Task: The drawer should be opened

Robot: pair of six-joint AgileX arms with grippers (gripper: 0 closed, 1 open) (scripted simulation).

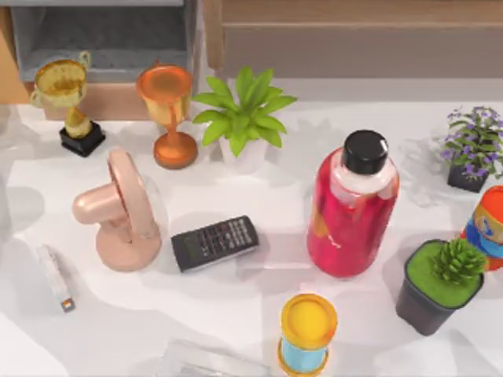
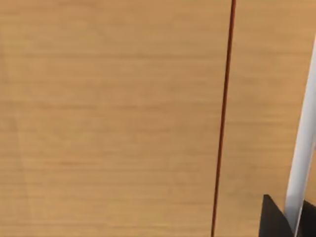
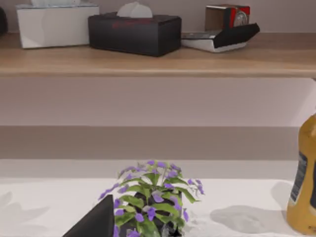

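Note:
An orange-tan wood panel [image 2: 113, 118], the drawer's front, fills the left wrist view at close range, crossed by a thin dark red seam [image 2: 222, 118]. A white bar [image 2: 302, 138] runs along its edge. My left gripper [image 2: 289, 222] shows as a dark tip right against that bar. From above, the drawer [image 1: 9, 75] is a narrow orange-tan sliver at the far left edge. My right gripper [image 3: 96, 222] hangs low over the table's right side, just before a purple-flowered pot plant [image 3: 153, 202].
A long brown cabinet [image 1: 354, 39] and a grey-lined compartment [image 1: 110, 35] span the back. Two trophies [image 1: 67, 98], a green plant [image 1: 244, 114], a pink fan [image 1: 122, 212], a calculator [image 1: 214, 242] and a red bottle [image 1: 352, 208] crowd the table. Pots [image 1: 440, 287] stand right.

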